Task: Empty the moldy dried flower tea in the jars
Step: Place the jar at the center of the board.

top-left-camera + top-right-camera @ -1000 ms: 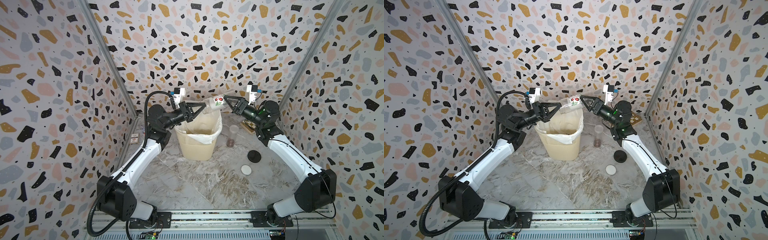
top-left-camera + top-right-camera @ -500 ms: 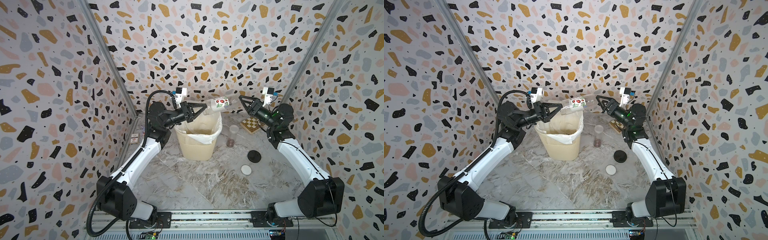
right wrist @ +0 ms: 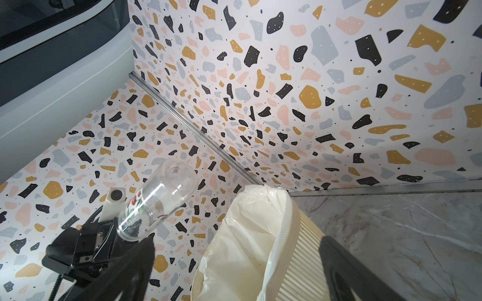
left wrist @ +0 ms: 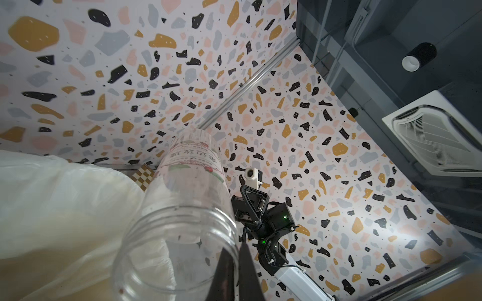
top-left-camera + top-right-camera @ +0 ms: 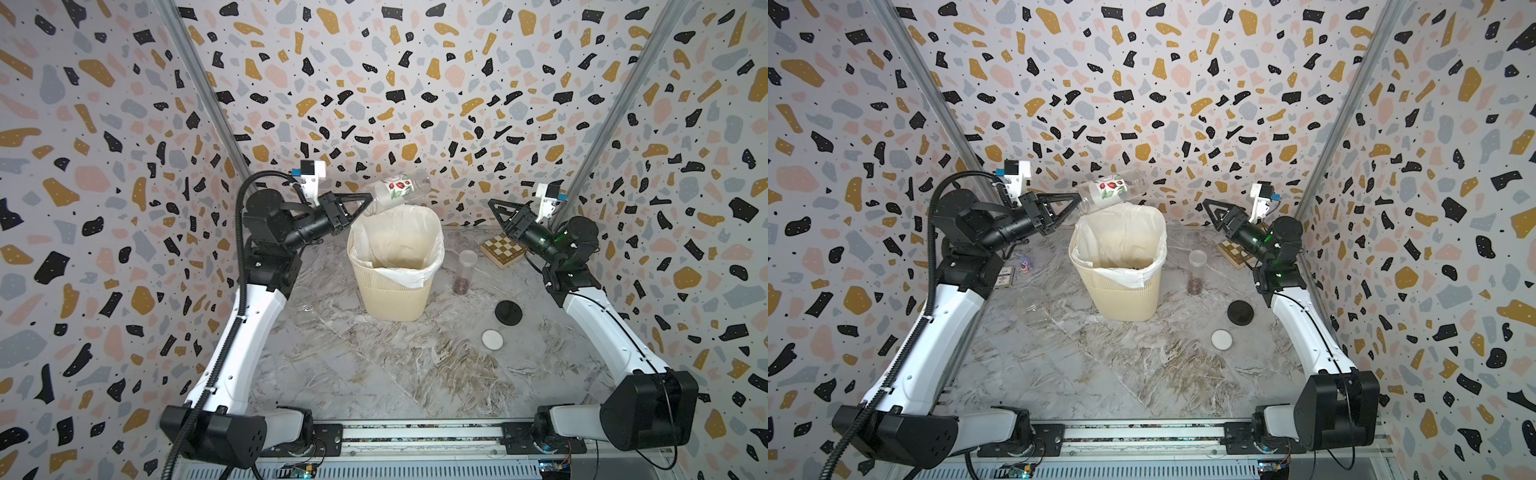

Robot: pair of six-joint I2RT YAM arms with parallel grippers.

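The left jaws were clamped on the mouth rim of the labelled jar [image 5: 397, 192]. They held it in the air over the back left edge of the bin [image 5: 395, 299], mouth low and base tipped up. The right jaws stood wide apart with nothing in them. A second before, they had been right at the jar's raised base. Now they had drawn well away toward the right wall, above the checkered board [image 5: 500, 249], so the left arm alone carried the jar. Seen from the left wrist, the jar held only a few dark specks, so its pour looked about done. A white lid [image 5: 492, 339] lay on the desk [image 5: 374, 365] near a black lid [image 5: 508, 311]. The tall tube [image 5: 466, 266] stood right of the bin with tea [image 5: 461, 286] in its bottom, and was likely the next to empty.
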